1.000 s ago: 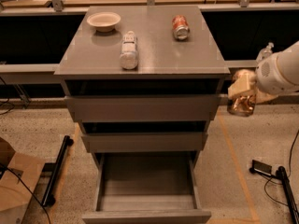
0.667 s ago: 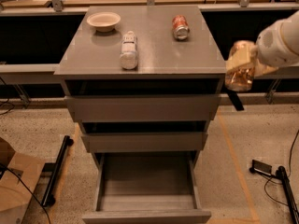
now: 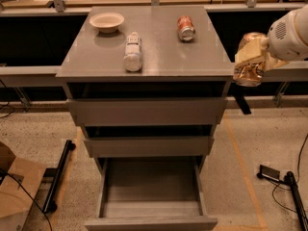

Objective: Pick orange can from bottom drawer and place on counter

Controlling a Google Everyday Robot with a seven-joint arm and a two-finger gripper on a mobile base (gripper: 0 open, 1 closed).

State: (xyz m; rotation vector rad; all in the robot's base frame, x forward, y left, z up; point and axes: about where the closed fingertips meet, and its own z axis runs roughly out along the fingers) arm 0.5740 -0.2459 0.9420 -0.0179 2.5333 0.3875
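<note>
My gripper (image 3: 251, 57) is at the right, just beyond the counter's right edge and above its height. It is shut on the orange can (image 3: 249, 72), a shiny bronze can held roughly upright in the air, clear of the cabinet. The counter (image 3: 159, 52) is the glossy grey top of the three-drawer cabinet. The bottom drawer (image 3: 151, 191) is pulled wide open below and its grey floor is bare.
On the counter lie a white plastic bottle (image 3: 133, 52) on its side, a red-and-white can (image 3: 186, 28) on its side and a shallow white bowl (image 3: 107, 21). The two upper drawers are slightly open. A cardboard box (image 3: 14, 196) and cables lie on the floor.
The gripper with the orange can has risen, from beside the top drawer front to above the counter's height.
</note>
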